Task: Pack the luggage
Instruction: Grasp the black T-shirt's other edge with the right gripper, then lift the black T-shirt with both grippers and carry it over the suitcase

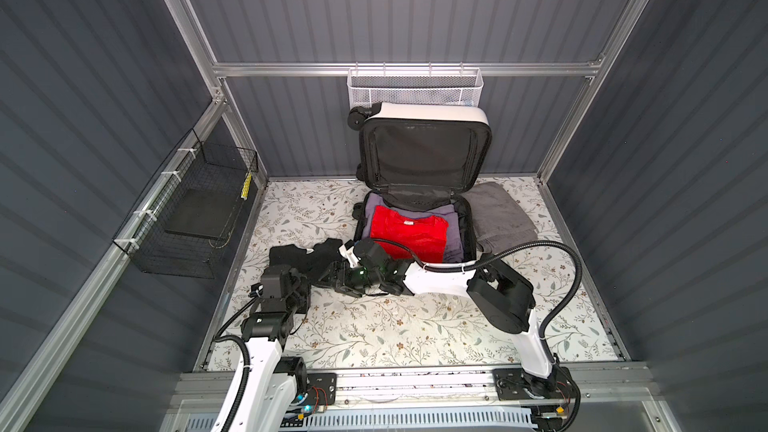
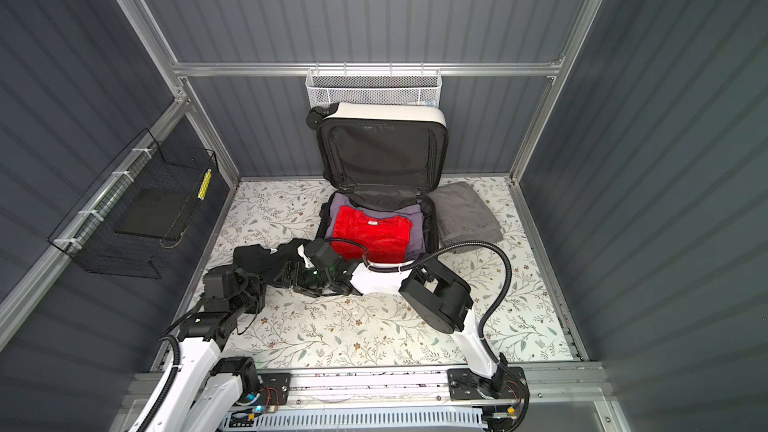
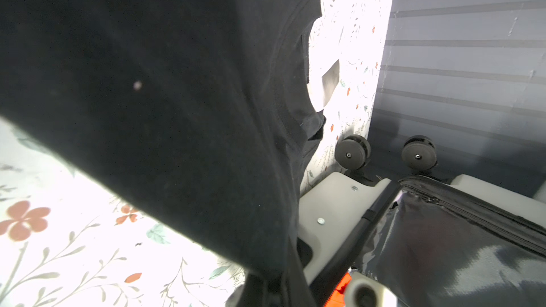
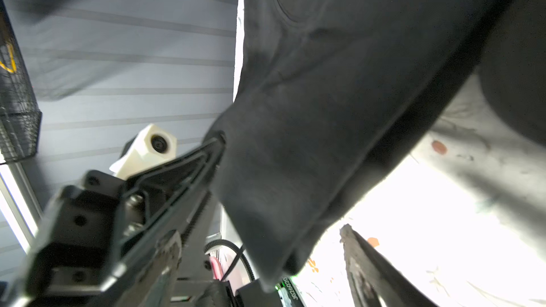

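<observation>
A white mesh basket (image 1: 413, 91) hangs on the back rail; a black wire basket (image 1: 174, 259) hangs at left, beside the floral worktop (image 1: 374, 326).

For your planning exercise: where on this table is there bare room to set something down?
Free: the front of the table, from the left arm and right arm to the rail; the back left corner, beside the suitcase; the right side, in front of the towel. Crowded: before the suitcase, where the black shirt and both arms meet.
</observation>
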### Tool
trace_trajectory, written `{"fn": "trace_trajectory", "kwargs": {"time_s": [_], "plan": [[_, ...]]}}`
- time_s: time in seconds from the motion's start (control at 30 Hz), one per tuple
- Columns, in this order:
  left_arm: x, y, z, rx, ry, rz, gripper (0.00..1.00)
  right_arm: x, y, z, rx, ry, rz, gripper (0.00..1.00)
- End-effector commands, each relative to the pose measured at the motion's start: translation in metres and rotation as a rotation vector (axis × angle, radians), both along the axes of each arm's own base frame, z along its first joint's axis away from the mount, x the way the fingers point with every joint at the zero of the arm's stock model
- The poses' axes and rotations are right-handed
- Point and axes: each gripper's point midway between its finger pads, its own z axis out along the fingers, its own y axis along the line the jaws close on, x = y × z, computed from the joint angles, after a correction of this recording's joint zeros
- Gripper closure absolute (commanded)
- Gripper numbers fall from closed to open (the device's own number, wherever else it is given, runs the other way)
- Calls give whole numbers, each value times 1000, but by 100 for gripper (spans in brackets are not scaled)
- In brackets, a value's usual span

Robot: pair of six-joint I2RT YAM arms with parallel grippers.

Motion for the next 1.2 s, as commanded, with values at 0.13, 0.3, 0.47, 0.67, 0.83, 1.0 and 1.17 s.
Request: {"fn": "trace_trajectory", "kwargs": {"time_s": [0.13,0.3,0.47,0.67,0.83,1.0,1.17], "plan": [[9,-2,16,-24,-60,-1,100,16,-6,-20,-49,19,-39,13],[9,-3,17,-26,-64,-2,100,20,0,-21,-50,20,-40,14],[8,-3,16,-28,-63,-4,100,27,1,-23,-52,20,-50,18],[7,-4,14,-37,-60,-6,100,35,0,-21,-43,15,-62,41],[6,-5,15,-42,-66,-5,100,37,3,-14,-16,12,-47,76],[9,-4,26,-31,-100,-7,100,40,7,8,35,2,-25,100],[20,0,59,46,-176,-37,32,49,9,37,82,-9,-8,100]]}}
